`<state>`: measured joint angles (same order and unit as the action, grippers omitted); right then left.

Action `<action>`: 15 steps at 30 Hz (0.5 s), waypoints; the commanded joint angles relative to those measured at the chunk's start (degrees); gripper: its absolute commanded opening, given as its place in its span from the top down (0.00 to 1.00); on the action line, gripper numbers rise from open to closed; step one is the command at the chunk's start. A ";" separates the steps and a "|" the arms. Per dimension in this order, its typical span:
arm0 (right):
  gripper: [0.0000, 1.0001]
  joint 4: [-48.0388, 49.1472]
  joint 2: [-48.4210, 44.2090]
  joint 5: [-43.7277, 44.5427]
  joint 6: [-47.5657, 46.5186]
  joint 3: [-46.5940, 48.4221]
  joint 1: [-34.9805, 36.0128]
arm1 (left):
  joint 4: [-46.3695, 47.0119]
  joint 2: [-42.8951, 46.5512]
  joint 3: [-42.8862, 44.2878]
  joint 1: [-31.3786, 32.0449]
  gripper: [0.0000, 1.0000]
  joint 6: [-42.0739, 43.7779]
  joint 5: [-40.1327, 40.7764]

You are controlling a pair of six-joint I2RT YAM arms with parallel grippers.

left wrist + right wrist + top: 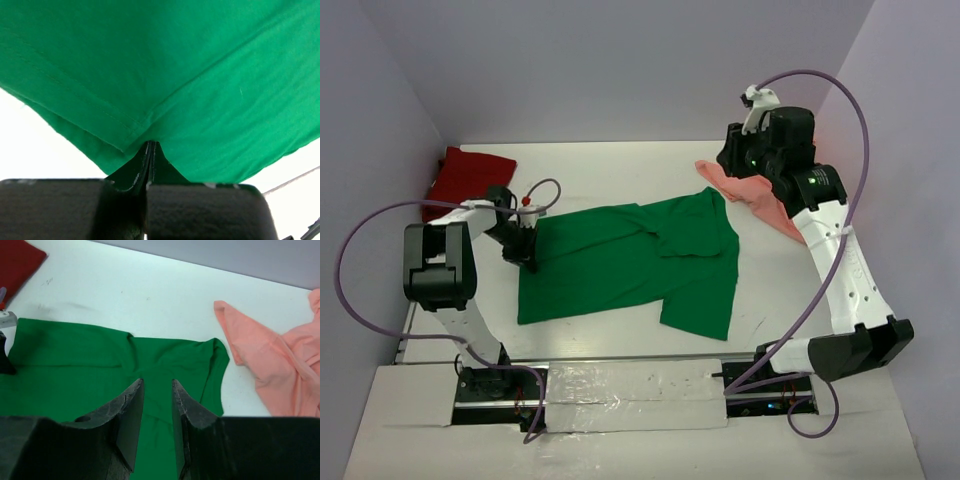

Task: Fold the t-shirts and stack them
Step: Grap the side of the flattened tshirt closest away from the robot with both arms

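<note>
Top external: shows green shirt (620, 265) spread across middle of table (620, 165), right side doubled over itself. Shows red shirt (465, 175) folded flat in far left corner and pink shirt (755, 195) crumpled at far right, partly hidden under right arm, just beside green shirt's upper right corner. Places left gripper (528, 262) low at green shirt's left edge.

Left wrist: shows jaws pressed together with a hemmed corner of green shirt pinched at their tips, cloth fanning away from them.

Right wrist: shows right gripper (157, 390) raised off table, jaws a little apart with nothing between them. Shows green shirt below and ahead, pink shirt to right, red shirt far left.
</note>
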<state>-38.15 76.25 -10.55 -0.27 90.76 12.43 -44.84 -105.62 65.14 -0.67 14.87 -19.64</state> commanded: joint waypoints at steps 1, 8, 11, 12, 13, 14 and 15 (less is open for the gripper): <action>0.64 0.71 -2.77 -1.41 1.94 2.23 -1.35 | 11.43 -4.94 1.21 0.14 1.00 -0.37 11.11; 0.64 0.71 -5.05 -2.55 2.12 0.03 -2.84 | 13.99 -8.02 7.27 0.14 1.00 -2.57 14.10; 0.64 1.06 -5.76 -2.99 2.03 -1.64 -3.11 | 14.52 -9.51 9.20 0.05 1.00 -3.36 14.19; 0.64 0.97 -5.85 -2.99 1.94 -2.25 -3.20 | 14.78 -10.21 9.47 0.14 1.00 -3.71 14.36; 0.64 0.97 -5.85 -2.99 1.94 -2.52 -3.28 | 15.04 -10.39 9.74 0.14 1.00 -3.89 14.54; 0.64 1.06 -5.93 -2.99 1.86 -3.04 -3.29 | 15.22 -10.83 10.17 0.14 1.00 -4.06 14.19; 0.64 1.06 -5.85 -2.99 1.77 -3.22 -3.29 | 15.13 -11.01 10.26 0.05 1.00 -4.06 14.02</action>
<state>-38.17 71.64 -12.88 1.21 88.40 9.58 -36.45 -112.14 75.90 -0.40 10.74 -10.72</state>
